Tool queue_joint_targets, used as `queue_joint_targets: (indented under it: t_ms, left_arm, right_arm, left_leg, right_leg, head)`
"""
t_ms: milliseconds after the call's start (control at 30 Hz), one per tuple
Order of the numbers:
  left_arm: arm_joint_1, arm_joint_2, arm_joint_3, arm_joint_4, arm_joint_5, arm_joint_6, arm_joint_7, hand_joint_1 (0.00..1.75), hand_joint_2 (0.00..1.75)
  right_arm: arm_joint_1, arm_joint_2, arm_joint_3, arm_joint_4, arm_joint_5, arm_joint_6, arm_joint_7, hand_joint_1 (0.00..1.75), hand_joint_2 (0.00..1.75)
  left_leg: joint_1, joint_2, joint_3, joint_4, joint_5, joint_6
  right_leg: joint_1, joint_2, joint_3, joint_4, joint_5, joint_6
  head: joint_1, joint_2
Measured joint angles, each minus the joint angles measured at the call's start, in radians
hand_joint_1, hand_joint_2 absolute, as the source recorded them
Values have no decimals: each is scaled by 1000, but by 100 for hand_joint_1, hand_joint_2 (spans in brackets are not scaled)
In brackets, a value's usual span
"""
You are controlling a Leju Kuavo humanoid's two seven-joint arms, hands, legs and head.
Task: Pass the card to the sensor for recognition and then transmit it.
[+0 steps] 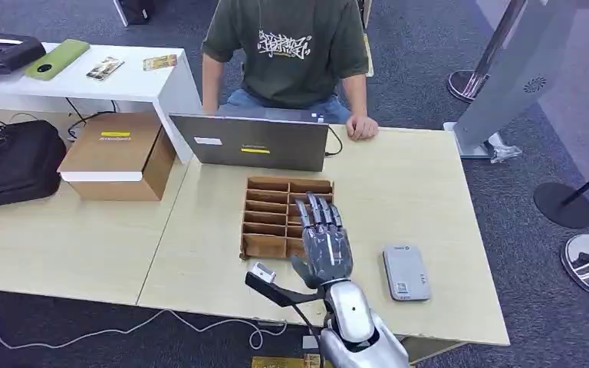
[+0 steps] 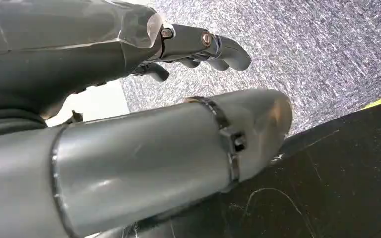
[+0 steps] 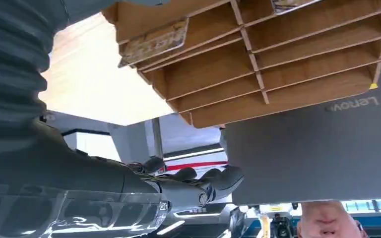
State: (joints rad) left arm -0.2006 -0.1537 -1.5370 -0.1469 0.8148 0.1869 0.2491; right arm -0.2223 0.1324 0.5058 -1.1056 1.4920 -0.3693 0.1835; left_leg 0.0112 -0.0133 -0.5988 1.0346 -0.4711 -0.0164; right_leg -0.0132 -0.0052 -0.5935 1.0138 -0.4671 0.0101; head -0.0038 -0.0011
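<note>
The right hand reaches forward over the desk, palm down, its fingers stretched out straight and slightly fanned above the near right corner of the cardboard slot tray. It grasps nothing that can be seen. Its palm and fingers cover the tray's right-hand compartments nearest the robot, so what lies under them is hidden in the head view. In the right wrist view the fingers extend level above the tray, apart from it, and a card lies in one of the slots; a second card is cut off by the picture's edge. Which compartment holds each card cannot be told from the head view.

The left hand hangs over grey carpet, its fingers stretched out nearly straight with nothing between them; much of it is hidden behind its dark grey thumb, close to the camera.

Just right of the right hand, the grey card sensor lies flat on the desk, apart from the hand and the tray. Beyond the tray an open grey laptop stands with its lid toward the robot. Behind it sits a person in a dark green shirt, one hand resting on the desk edge. To the left stand a brown cardboard box and a black bag.
</note>
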Motion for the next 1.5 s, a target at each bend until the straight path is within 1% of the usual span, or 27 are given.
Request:
queue_joint_targets:
  t_ms: [100,167,367,500,667,933,1233,1500]
  left_arm:
    - [0,2,-2,0,7,1,-1,0,0]
    - [0,4,-2,0,14,1,-1,0,0]
    - [1,9,-3,0,30,2,-1,0,0]
    - [2,12,-3,0,37,3,-1,0,0]
    - [2,15,-3,0,46,8,-5,0,0]
    - [3,16,-3,0,59,18,-16,0,0]
    - [5,16,-3,0,56,21,-18,0,0]
    - [5,16,-3,0,52,22,-18,0,0]
  right_arm:
    - [-18,0,6,18,-22,23,-8,0,175]
    - [-31,-2,16,28,-40,68,-10,0,175]
    - [-53,-15,41,45,-66,159,2,0,175]
    - [-62,-29,53,41,-67,188,8,0,175]
    - [-76,-50,73,31,-91,209,-6,0,175]
    - [-99,-68,111,29,-121,218,-13,0,175]
    - [-110,-103,114,35,-117,223,42,0,175]
    - [-91,-136,88,42,-113,224,67,0,175]
  left_leg:
    - [0,0,0,0,0,0]
    - [0,0,0,0,0,0]
    - [0,0,0,0,0,0]
    - [0,0,0,0,0,0]
    - [0,0,0,0,0,0]
    - [0,0,0,0,0,0]
    - [0,0,0,0,0,0]
    - [0,0,0,0,0,0]
  right_leg:
    - [0,0,0,0,0,0]
    - [0,0,0,0,0,0]
    - [0,0,0,0,0,0]
    - [0,0,0,0,0,0]
    - [0,0,0,0,0,0]
    - [0,0,0,0,0,0]
    - [0,0,0,0,0,0]
    - [0,0,0,0,0,0]
  head:
    - [0,0]
    - [0,0]
    - [0,0]
    - [0,0]
    - [0,0]
    - [0,0]
    - [0,0]
    - [0,0]
